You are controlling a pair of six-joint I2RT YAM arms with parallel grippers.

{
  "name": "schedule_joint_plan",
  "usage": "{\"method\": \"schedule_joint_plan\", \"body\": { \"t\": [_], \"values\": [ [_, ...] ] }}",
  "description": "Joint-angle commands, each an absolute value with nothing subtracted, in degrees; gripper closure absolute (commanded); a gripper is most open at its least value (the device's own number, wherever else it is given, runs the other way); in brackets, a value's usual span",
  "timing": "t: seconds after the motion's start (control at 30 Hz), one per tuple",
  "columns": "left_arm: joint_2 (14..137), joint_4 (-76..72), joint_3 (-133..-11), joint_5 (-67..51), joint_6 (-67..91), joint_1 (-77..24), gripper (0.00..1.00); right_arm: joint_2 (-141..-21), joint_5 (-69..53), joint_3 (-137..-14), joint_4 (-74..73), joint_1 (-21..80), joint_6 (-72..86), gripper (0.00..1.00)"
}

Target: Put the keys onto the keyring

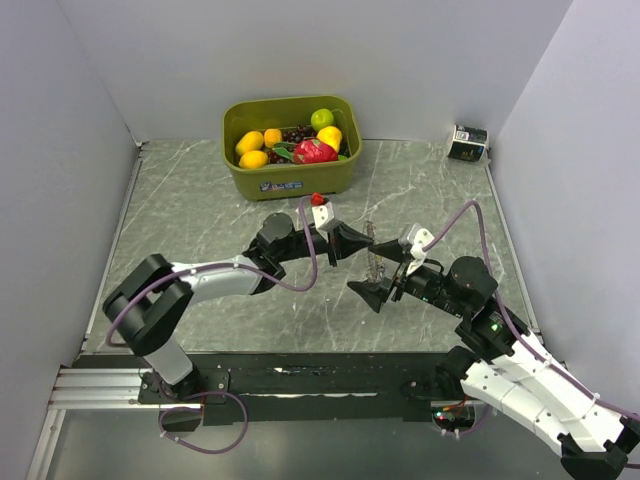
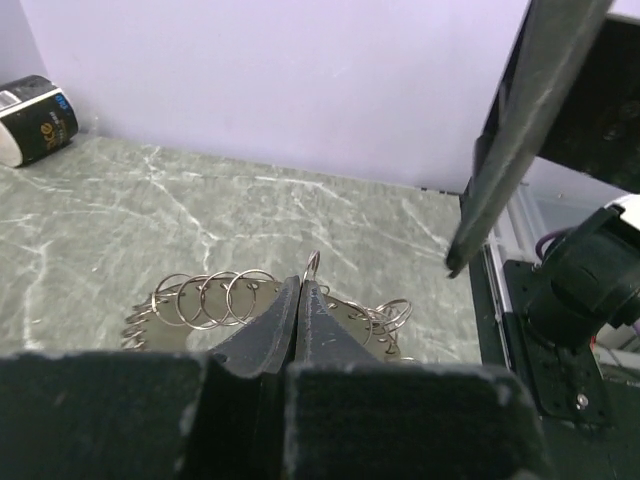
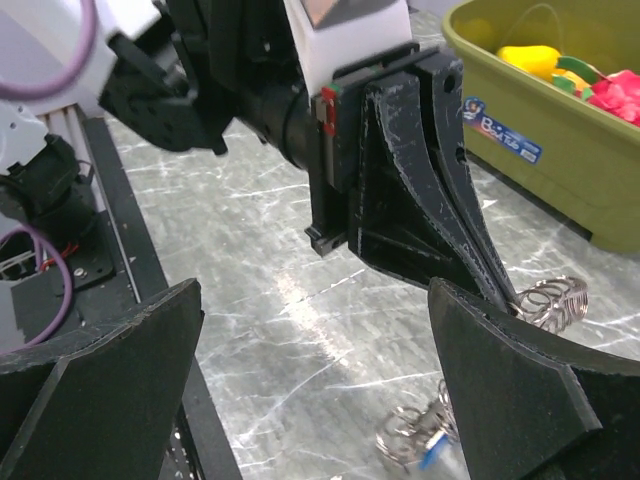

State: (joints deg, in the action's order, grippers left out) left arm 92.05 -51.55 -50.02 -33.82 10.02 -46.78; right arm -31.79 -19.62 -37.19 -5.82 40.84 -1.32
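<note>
Now | L gripper [image 2: 302,287] pinching keyring [image 3: 548,300] | R gripper [image 1: 378,272] jaws wide

Left arm [image 1: 200,275], right arm [image 1: 520,385]: white shells, black joints, purple cables [image 1: 312,255]; left tool [image 1: 366,240], right tool [image 1: 375,272]: black scuffed wedge fingers [image 3: 110,380].

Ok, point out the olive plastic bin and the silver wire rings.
Olive plastic bin [image 1: 290,178]: top external view, front wall.
Silver wire rings [image 2: 228,296]: left wrist view, overlapping middle loops.
</note>
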Motion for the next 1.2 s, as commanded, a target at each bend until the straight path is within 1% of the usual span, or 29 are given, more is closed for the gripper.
{"method": "schedule_joint_plan", "body": {
  "t": [0.0,0.13,0.17,0.43,0.67,1.17],
  "values": [
    [95.88,-65.38,-49.5,-35.16,15.9,-46.32,0.99,-30.85,-17.32,-39.11,-5.36,40.87,-1.14,0.0],
    [99.31,-71.35,-45.01,-35.42,17.31,-46.32,0.99,-31.73,-16.96,-38.94,-5.19,40.87,-1.41,0.0],
    [100.88,-75.2,-43.96,-35.16,17.92,-46.32,0.99,-32.25,-17.14,-39.02,-5.01,40.87,-1.49,0.0],
    [103.8,-82.44,-37.01,-32.7,20.13,-46.32,0.99,-33.66,-17.75,-39.73,-5.45,40.87,-1.41,0.0],
    [102.66,-82.09,-33.84,-31.91,20.39,-46.41,0.99,-34.1,-18.02,-39.55,-5.01,40.78,-1.23,0.0],
    [99.14,-75.59,-30.24,-29.45,17.84,-46.41,0.99,-36.3,-19.25,-39.11,-4.31,40.87,-0.53,0.0]
  ]
}}
